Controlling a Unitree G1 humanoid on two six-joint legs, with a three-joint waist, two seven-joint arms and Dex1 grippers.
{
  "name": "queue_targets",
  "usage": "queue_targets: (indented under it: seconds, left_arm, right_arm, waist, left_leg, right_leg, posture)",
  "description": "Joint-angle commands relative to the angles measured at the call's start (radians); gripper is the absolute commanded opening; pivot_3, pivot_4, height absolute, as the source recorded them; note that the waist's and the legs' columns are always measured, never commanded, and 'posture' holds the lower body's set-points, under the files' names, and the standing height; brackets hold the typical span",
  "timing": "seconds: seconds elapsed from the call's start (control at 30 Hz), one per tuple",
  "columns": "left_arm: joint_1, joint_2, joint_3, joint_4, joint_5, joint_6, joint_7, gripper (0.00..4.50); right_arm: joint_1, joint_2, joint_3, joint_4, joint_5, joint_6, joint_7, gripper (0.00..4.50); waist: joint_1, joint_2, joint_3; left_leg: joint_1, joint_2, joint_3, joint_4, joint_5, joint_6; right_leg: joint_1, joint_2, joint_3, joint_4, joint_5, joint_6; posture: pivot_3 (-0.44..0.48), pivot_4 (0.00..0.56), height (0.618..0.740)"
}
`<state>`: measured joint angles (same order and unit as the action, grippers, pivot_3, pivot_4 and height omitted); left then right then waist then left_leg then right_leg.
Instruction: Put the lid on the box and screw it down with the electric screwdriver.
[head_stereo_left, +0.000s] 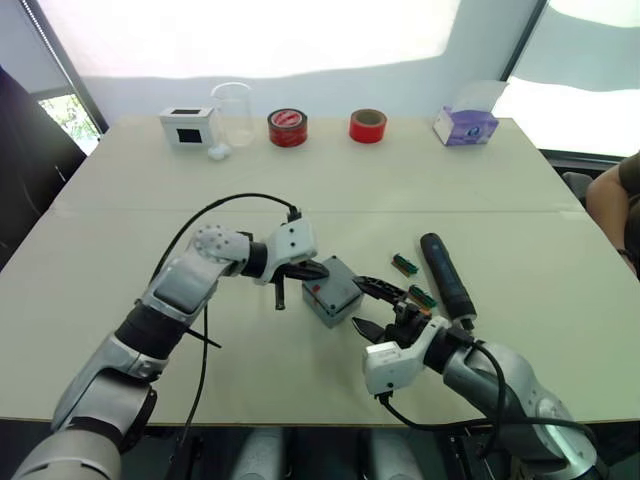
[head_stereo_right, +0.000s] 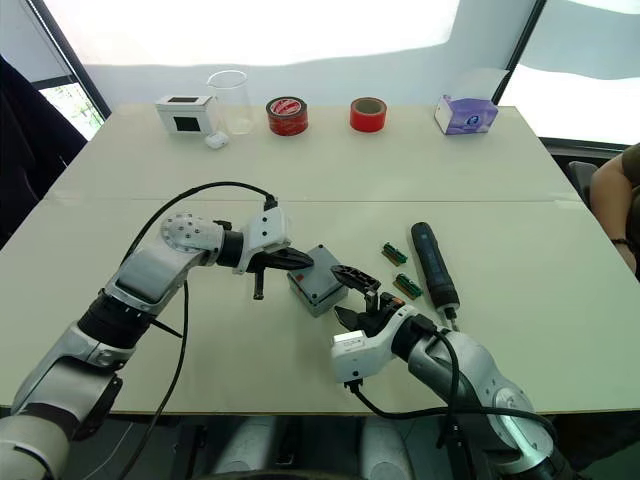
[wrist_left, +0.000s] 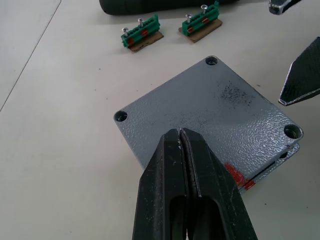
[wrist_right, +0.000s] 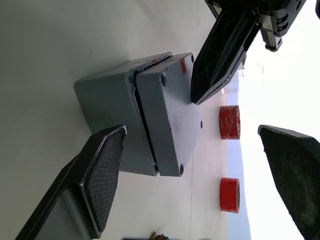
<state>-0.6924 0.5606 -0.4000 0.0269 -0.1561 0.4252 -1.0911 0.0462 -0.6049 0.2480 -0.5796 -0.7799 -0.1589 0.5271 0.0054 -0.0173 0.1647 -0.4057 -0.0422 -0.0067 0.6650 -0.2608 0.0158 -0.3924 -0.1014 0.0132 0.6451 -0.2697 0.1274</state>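
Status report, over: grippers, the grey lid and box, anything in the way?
Left gripper shut, tips over grey plastic lid, which sits on grey box. Right gripper open beside it. Black cylindrical electric screwdriver lies untouched. Nothing blocking.

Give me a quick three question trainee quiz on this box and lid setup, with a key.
1. True or false: the lid already sits on the box.
2. Which gripper is shut: A) the left gripper, B) the right gripper?
3. Fill in: the electric screwdriver lies on the ____.

Key: 1 true, though slightly askew. 2 A. 3 table, beside two green terminal blocks, with no gripper on it.
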Motion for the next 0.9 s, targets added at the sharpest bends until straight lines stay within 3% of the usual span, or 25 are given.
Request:
queue_targets:
  seconds: [0.03,0.13,0.23,0.4,0.57,0.9]
  left_arm:
    - [0.042,0.006,-0.04,0.05,0.044,0.02,-0.016,0.0]
    - [0.04,0.004,-0.022,0.054,0.039,0.011,-0.011,0.0]
    - [0.04,-0.001,-0.01,0.057,0.041,-0.003,-0.007,0.0]
    - [0.042,-0.01,0.005,0.05,0.034,-0.016,-0.006,0.0]
    - [0.04,-0.014,0.032,0.031,0.005,-0.002,-0.018,0.0]
    - [0.033,-0.017,0.066,-0.009,-0.029,0.045,-0.029,0.0]
  right_arm:
    - [0.003,0.02,-0.031,-0.014,0.037,0.012,-0.008,4.25]
    - [0.001,0.02,-0.034,0.002,0.047,0.006,-0.011,4.25]
    - [0.002,0.022,-0.038,0.018,0.073,0.004,-0.007,3.64]
    - [0.009,0.015,-0.04,0.029,0.117,-0.006,-0.001,2.09]
    - [0.028,0.027,-0.055,0.051,0.2,0.009,0.002,0.04]
    - [0.052,0.018,-0.074,0.088,0.252,-0.015,-0.02,0.04]
  waist:
    - [0.001,0.0,0.0]
    - [0.002,0.0,0.0]
    - [0.003,0.0,0.0]
    - [0.005,0.0,0.0]
    - [0.005,0.0,0.0]
    - [0.005,0.0,0.0]
  left_leg:
    - [0.0,0.0,0.0,0.0,0.0,0.0]
    - [0.0,0.0,0.0,0.0,0.0,0.0]
    - [0.0,0.0,0.0,0.0,0.0,0.0]
    - [0.0,0.0,0.0,0.0,0.0,0.0]
    - [0.0,0.0,0.0,0.0,0.0,0.0]
    - [-0.001,0.0,0.0,0.0,0.0,0.0]
  right_leg:
    - [0.0,0.0,0.0,0.0,0.0,0.0]
    - [0.0,0.0,0.0,0.0,0.0,0.0]
    - [0.0,0.0,0.0,0.0,0.0,0.0]
    - [0.0,0.0,0.0,0.0,0.0,0.0]
    - [0.0,0.0,0.0,0.0,0.0,0.0]
    - [-0.001,0.0,0.0,0.0,0.0,0.0]
  posture:
    - [0.0,0.15,0.74]
    - [0.0,0.15,0.74]
    - [0.0,0.15,0.74]
    - [0.0,0.15,0.74]
    - [0.0,0.15,0.74]
    - [0.0,0.15,0.74]
